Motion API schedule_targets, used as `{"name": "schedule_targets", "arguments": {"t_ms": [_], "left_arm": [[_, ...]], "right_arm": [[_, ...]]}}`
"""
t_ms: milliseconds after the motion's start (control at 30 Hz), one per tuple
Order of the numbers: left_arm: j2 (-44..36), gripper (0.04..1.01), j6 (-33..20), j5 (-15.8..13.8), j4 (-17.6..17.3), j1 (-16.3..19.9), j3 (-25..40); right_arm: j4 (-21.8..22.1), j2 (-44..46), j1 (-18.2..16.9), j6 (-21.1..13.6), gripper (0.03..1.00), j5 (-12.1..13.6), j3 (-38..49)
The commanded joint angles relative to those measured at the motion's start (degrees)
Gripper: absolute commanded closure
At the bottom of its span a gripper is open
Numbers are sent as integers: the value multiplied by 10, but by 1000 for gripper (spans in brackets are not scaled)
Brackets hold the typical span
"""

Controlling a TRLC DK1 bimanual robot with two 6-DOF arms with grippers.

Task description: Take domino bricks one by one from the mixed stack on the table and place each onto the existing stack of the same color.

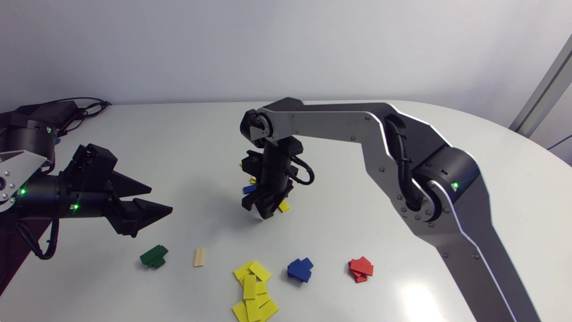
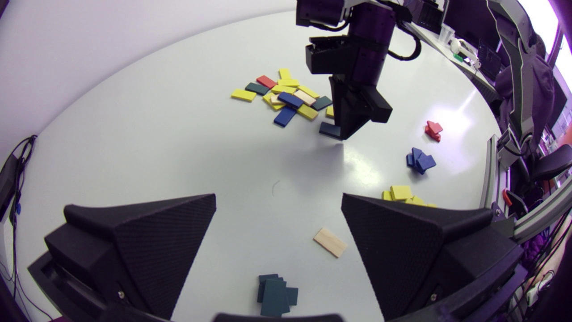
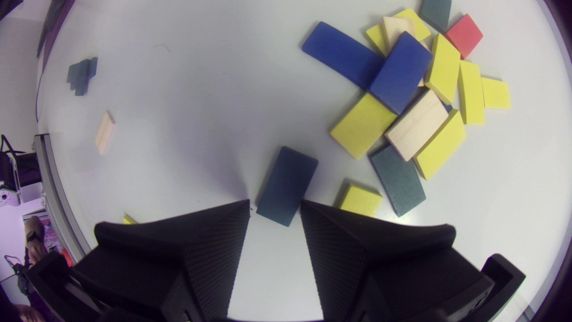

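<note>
The right claw (image 3: 275, 206) hangs over the worktop (image 1: 187, 147) beside the mixed pile (image 3: 411, 103), its fingers narrowly apart; a dark green brick (image 3: 288, 183) lies flat with its near end in the gap; the left claw (image 2: 279, 197) gapes wide near the green stack (image 1: 154, 256), holding nothing.

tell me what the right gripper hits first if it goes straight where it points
Probably the dark green brick lying flat just ahead of the right gripper, its near end between the open fingers.
</note>
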State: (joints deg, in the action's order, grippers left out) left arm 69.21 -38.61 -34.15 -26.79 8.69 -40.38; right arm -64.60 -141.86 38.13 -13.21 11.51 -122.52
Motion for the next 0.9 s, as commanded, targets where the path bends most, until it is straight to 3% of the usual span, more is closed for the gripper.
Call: {"name": "schedule_targets", "arguments": {"t_ms": [0, 867], "left_arm": [[-5, 41, -14, -7, -4, 5, -3], [-7, 41, -14, -7, -4, 5, 1]], "right_arm": [[-14, -33, -3, 9, 675, -10, -4], [-52, -49, 7, 9, 682, -62, -27]]}}
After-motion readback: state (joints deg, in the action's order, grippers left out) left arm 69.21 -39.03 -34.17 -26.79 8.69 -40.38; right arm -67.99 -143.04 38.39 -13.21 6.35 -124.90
